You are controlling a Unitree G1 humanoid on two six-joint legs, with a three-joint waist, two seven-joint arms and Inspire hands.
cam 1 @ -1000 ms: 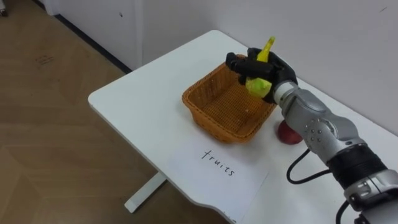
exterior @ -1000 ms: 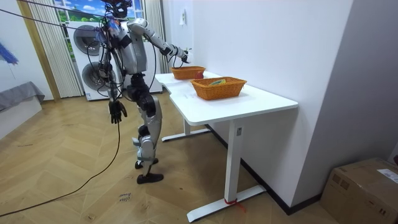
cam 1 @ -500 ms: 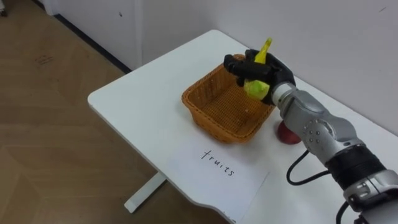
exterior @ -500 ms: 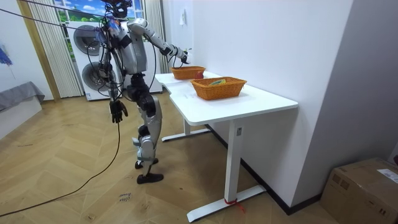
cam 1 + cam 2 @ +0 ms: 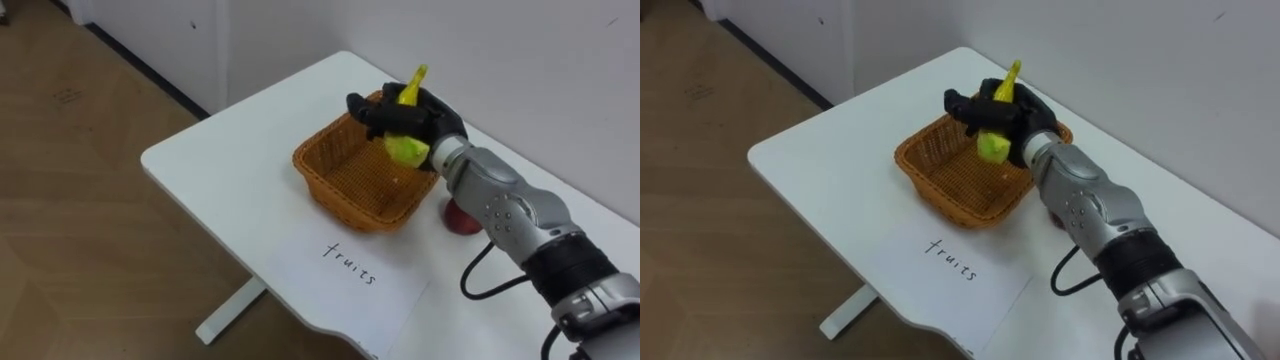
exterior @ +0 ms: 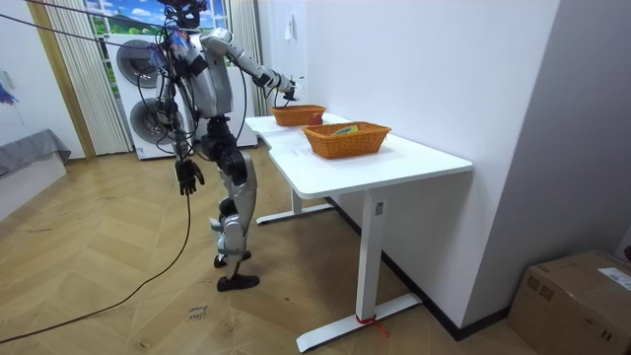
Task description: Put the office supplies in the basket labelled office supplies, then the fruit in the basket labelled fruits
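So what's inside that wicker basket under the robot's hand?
The basket shows a bare woven bottom, with no fruit lying there. The right hand holds a yellow fruit above its far side and covers that corner, so anything there is hidden.

- The banana (image 5: 407,150) is yellow, turning greenish at its lower end.
- The right hand (image 5: 398,112), at upper centre of the frame, is black; the arm behind it is silver-grey with a black band.
- The basket (image 5: 312,166) is orange-brown with a fine woven mesh pattern.
- The table (image 5: 230,165) is plain white.
- The sheet of paper (image 5: 335,285) is white with dark handwriting.
- A round fruit (image 5: 460,218) at centre right is red.
- The floor (image 5: 80,210) is brown wood, herringbone in the room view.
- The box (image 6: 577,296) at lower right is cardboard brown.
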